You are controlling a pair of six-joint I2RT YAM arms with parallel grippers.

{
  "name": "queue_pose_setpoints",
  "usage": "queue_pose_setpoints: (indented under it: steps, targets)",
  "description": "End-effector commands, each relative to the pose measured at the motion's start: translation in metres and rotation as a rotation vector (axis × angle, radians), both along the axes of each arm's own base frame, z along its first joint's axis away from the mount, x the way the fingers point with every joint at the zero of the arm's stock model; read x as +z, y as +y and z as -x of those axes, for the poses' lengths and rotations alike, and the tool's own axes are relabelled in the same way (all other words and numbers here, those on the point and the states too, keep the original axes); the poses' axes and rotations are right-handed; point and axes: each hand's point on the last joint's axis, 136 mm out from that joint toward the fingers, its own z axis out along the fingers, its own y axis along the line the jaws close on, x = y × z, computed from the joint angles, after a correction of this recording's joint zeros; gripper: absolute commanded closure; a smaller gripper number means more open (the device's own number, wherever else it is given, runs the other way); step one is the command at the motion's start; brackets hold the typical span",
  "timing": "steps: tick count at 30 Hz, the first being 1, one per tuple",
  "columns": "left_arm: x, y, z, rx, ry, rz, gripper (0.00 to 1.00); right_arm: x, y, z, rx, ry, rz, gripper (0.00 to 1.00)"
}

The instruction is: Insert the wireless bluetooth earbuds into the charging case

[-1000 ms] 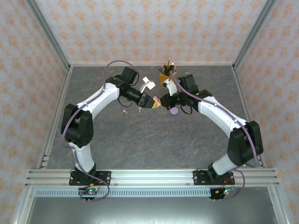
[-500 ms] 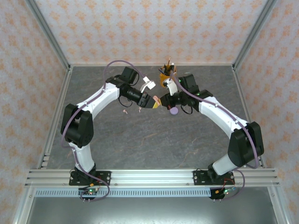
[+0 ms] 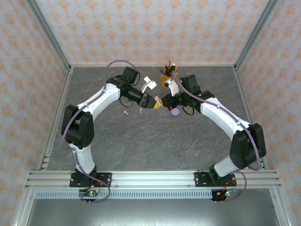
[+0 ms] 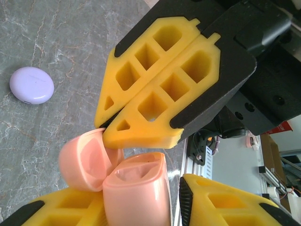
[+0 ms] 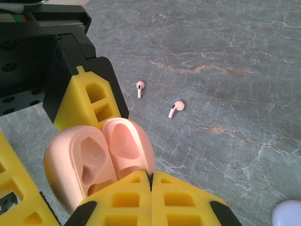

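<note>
My left gripper (image 4: pixel 136 200) is slightly open around an open pale pink charging case (image 4: pixel 134 188) and holds it above the table, with the lid (image 4: pixel 83 160) swung back. My right gripper (image 5: pixel 151 175) is shut, its joined fingertips pressing against the rim of the lid (image 5: pixel 127 143); the case's hollows (image 5: pixel 91 157) look empty. Both grippers meet mid-table (image 3: pixel 157 102). Two pink earbuds (image 5: pixel 140 85) (image 5: pixel 178 106) lie loose on the table, also seen from above (image 3: pixel 126 113) (image 3: pixel 141 110). The lilac earbuds are out of view.
A closed lilac case (image 3: pixel 175 112) lies on the table just right of the grippers (image 4: pixel 31 84). A pencil cup (image 3: pixel 168 77) stands behind the right arm, and a small white camera mount sits on the left arm.
</note>
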Motion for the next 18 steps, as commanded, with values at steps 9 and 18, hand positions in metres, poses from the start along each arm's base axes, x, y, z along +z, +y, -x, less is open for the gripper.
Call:
queue_pose_setpoints:
  steps: [9,18]
  targets:
    - [0.0271,-0.0053,-0.0003,-0.020,-0.069,0.060,0.75,0.0210,0.0009,0.0037,0.011,-0.063,-0.022,1.00]
    - [0.0267,-0.0048,0.0026,-0.029,-0.073,0.065,0.88,0.0293,-0.0001,0.0019,-0.006,-0.079,-0.032,1.00]
